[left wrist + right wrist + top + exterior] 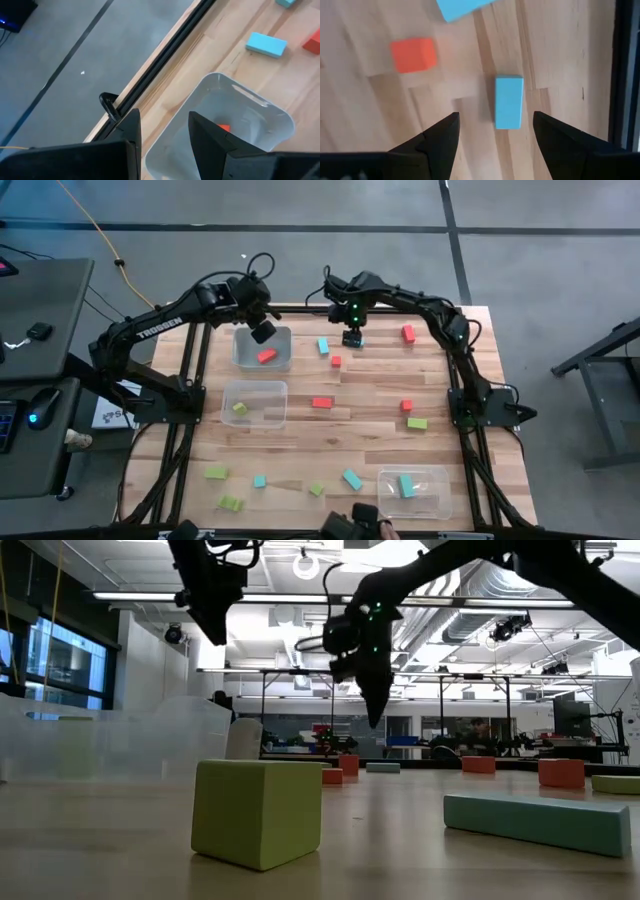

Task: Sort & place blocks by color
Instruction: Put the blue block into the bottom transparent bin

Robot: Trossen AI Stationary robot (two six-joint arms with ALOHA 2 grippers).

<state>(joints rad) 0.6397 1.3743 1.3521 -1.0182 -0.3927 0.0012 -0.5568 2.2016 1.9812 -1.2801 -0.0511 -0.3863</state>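
On the left of the table, the left gripper [262, 330] hangs over the far tub [262, 348], its fingers [131, 131] parted with nothing between them — released. A red block [266, 356] lies inside that tub. Nearer, a second tub [255, 402] holds a lime green block [240, 409]. More green blocks and a teal one lie along the near left edge of the table [300, 440].

Toward the middle, the right gripper [352, 337] hovers above the far part of the table, fingers spread wide and empty; a small teal block [509, 101] lies on the wood directly below the gap between them. A teal bar [323, 346] and a red cube [336, 361] sit just beside it.

On the right, one red block lies far back and another lies close to a green one — and a third tub [415, 490] at the near edge holds a teal block [406, 486].
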